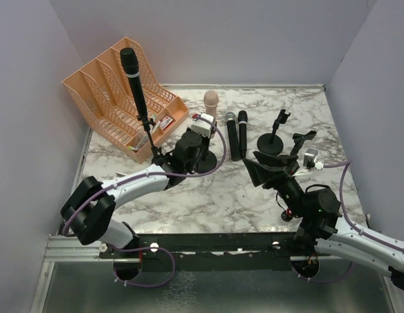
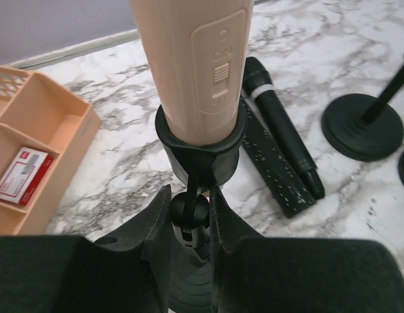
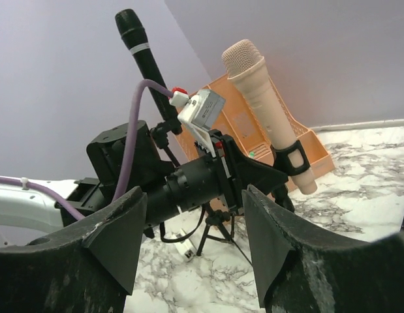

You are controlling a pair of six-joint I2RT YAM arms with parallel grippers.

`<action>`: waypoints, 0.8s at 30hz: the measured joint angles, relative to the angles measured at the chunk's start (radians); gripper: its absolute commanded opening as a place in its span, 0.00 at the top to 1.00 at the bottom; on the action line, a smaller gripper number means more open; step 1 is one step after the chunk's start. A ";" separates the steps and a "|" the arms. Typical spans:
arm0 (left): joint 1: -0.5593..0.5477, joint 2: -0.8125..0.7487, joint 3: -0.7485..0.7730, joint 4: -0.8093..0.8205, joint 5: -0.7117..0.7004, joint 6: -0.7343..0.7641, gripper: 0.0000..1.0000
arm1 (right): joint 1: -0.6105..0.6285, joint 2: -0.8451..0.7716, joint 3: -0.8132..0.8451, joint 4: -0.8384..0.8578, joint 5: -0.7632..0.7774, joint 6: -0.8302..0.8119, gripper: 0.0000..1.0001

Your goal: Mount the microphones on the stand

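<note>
The peach-pink microphone (image 2: 188,72) is sitting upright in the black clip (image 2: 202,140) of a round-base stand (image 2: 187,215), directly above and just ahead of the left gripper (image 2: 190,190). That gripper's fingers are pressing together on the stand's swivel joint, right under the clip.

Four microphones are showing. One is the peach-pink one. A black microphone with a pale ring (image 1: 135,78) is standing clipped on a tripod stand (image 1: 149,134), behind and to the left of the left gripper. A silver-mesh-headed microphone (image 1: 232,137) and another black microphone (image 1: 243,134) with a pale ring are lying side by side on the marble table (image 1: 208,195), just to the right of its fingers.

On the peach-pink body a raised switch panel is facing the left wrist camera. It is bearing an "O" and further marks that I cannot read.

The right gripper (image 3: 195,241) is hovering with its fingers spread wide and nothing between them. It is pointing toward the peach-pink microphone, well apart from it.

Further right, one empty stand (image 1: 273,138) is standing, and a second stand (image 1: 305,138) is partly hidden by the right arm. An orange file organiser (image 1: 104,98) is resting behind the left gripper. It is holding a small red-and-white box (image 2: 22,175) whose print is unreadable.
</note>
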 measured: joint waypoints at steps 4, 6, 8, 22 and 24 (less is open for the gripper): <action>0.021 0.048 0.035 0.012 -0.109 -0.013 1.00 | 0.000 -0.020 0.000 -0.026 0.029 0.011 0.37; 0.043 0.065 0.045 0.020 -0.149 -0.026 1.00 | 0.000 -0.026 0.000 -0.037 0.040 0.014 0.37; 0.071 0.078 0.053 0.024 -0.176 -0.041 1.00 | 0.000 -0.028 0.000 -0.050 0.050 0.018 0.37; 0.187 0.140 0.105 0.041 -0.218 -0.042 0.93 | 0.000 -0.019 0.000 -0.083 0.087 0.022 0.37; 0.190 0.143 0.106 0.043 -0.218 -0.041 0.84 | 0.000 -0.018 0.000 -0.093 0.096 0.025 0.37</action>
